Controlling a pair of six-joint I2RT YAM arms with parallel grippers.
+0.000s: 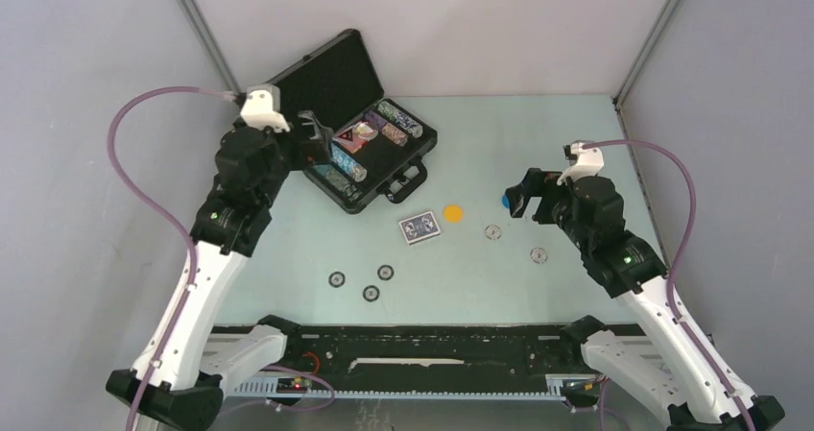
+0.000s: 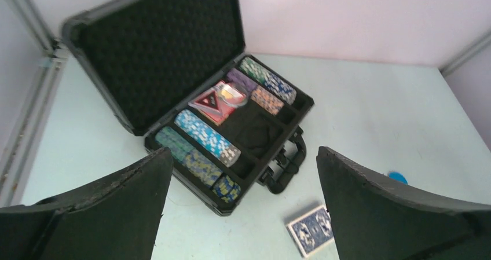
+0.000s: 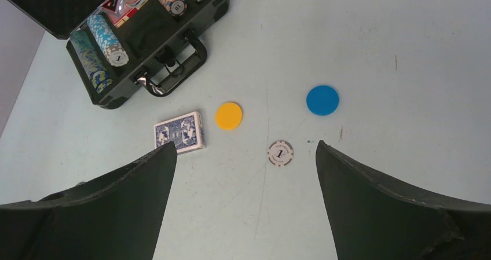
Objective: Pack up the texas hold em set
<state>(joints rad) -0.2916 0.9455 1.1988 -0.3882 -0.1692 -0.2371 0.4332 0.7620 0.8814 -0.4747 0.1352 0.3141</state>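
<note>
Briefcase (image 2: 145, 57) sits open at the far left of the table (image 1: 538, 133), with the lid (image 1: 322, 76) raised and tilted back and its foam lining showing. Handle (image 2: 286, 164) faces the near side. Patterned chip rows (image 2: 205, 135) fill the side compartments. A red-and-clear packet (image 2: 220, 98) lies in the middle one; cannot tell what it is.

Loose on the table, all apart from the case:
- card deck (image 3: 179, 131), blue back up, just in front of the handle
- orange disc (image 3: 228, 116) just right of the deck, not touching it
- blue disc (image 3: 322, 100) further right
- 2 grey chips: 1 (image 3: 280, 153) near the orange disc, 1 (image 1: 538, 254) further right and nearer the arms
- 3 dark chips (image 1: 371, 293) in a loose cluster nearer the arm bases, left of centre

Left gripper (image 2: 244, 156) hangs above the left side of the case, fingers spread wide, nothing between them. Right gripper (image 3: 246, 146) hangs over the table above the discs, fingers likewise wide apart and holding nothing. From overhead it partly hides the blue disc.
</note>
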